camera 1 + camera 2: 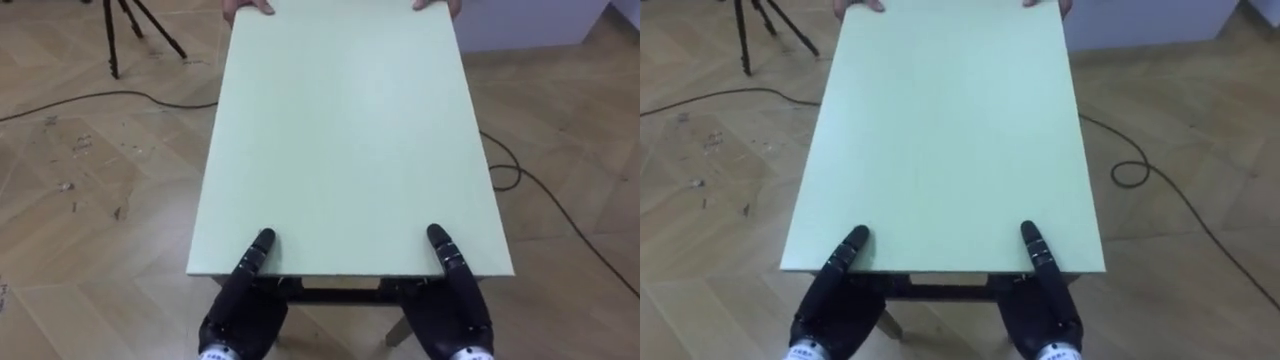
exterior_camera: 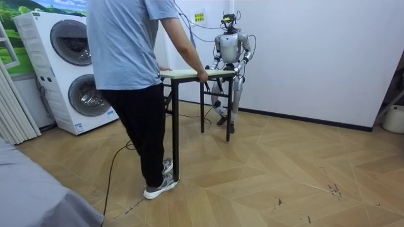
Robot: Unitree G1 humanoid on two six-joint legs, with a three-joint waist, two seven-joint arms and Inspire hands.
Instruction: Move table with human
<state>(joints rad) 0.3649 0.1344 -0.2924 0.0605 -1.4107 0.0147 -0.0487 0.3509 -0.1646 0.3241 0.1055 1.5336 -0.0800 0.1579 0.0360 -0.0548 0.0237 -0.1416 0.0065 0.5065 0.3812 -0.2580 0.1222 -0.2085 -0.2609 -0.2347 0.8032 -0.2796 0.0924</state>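
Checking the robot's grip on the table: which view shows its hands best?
The left eye view, close from above: the left hand and right hand each pinch the near edge of the table, thumb on top, the rest beneath. The right eye view shows the same. In the room view they are small, beyond the person.

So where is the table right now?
In the room view the table is between the person and the robot, near the white wall; the robot's left hand and right hand are at its far edge.
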